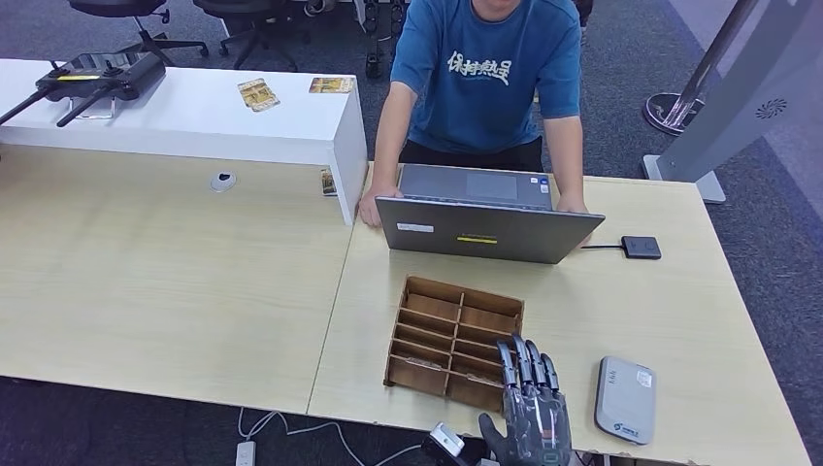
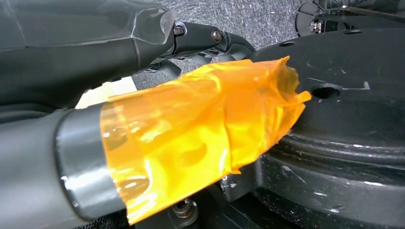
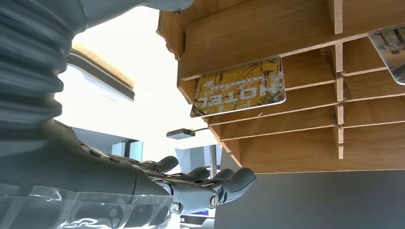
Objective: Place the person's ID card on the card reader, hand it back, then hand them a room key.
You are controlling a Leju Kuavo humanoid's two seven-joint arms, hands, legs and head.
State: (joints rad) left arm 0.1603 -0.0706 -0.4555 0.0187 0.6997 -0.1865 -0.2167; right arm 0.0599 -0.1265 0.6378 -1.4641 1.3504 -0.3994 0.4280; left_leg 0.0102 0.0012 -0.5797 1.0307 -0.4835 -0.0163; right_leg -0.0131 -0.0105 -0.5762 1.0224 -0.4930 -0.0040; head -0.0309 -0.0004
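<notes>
A wooden key box point(image 1: 454, 342) with several slots stands mid-table in front of the laptop. In the right wrist view a yellow hotel key card point(image 3: 239, 88) lies in one slot and a second card point(image 3: 392, 47) in another. My right hand point(image 1: 530, 413) hovers at the box's near right corner, fingers straight and holding nothing; its fingers point(image 3: 210, 183) are close to the box wall. The grey-white card reader point(image 1: 626, 398) lies flat just right of that hand. My left hand point(image 2: 157, 138), its thumb wrapped in orange tape, hangs low with nothing in it.
A person in a blue shirt point(image 1: 490, 73) leans with both hands beside an open laptop point(image 1: 485, 228). A small black box point(image 1: 641, 247) on a cable lies right of it. Cards point(image 1: 257, 94) lie on the white counter point(image 1: 194, 126), one more card point(image 1: 328, 182) at its end.
</notes>
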